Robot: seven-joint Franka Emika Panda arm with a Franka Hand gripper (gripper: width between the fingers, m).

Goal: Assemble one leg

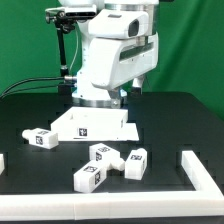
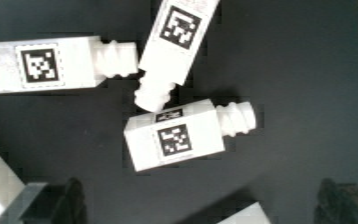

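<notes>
Centrally in the wrist view, the leg (image 2: 181, 132): a stubby white peg-block lying on its side on the black table (image 2: 291, 60), with one square tag facing up and the peg end clear of its neighbours. Second leg (image 2: 176, 42): lies slanted, and its peg tip is just beside a corner of the leg; whether they touch cannot be told. Third leg (image 2: 48, 66): lies flat with its tag up, the peg end pointing at the second leg's side and close to it. In the exterior view these three form one cluster (image 1: 100, 153) on the near part of the table, in front of the panel. Fourth leg (image 1: 42, 138): lies alone, well apart from the others, toward the exterior view's left. Gripper (image 2: 197, 203): released, its two dark fingers (image 2: 48, 198) spread wide with nothing between them, held above the table and apart from the leg. Arm (image 1: 112, 50): white, standing over the panel. Panel (image 1: 88, 124): large, flat, white and square, lying behind the cluster. L-shaped bar (image 1: 197, 172): white, at the exterior view's right.
</notes>
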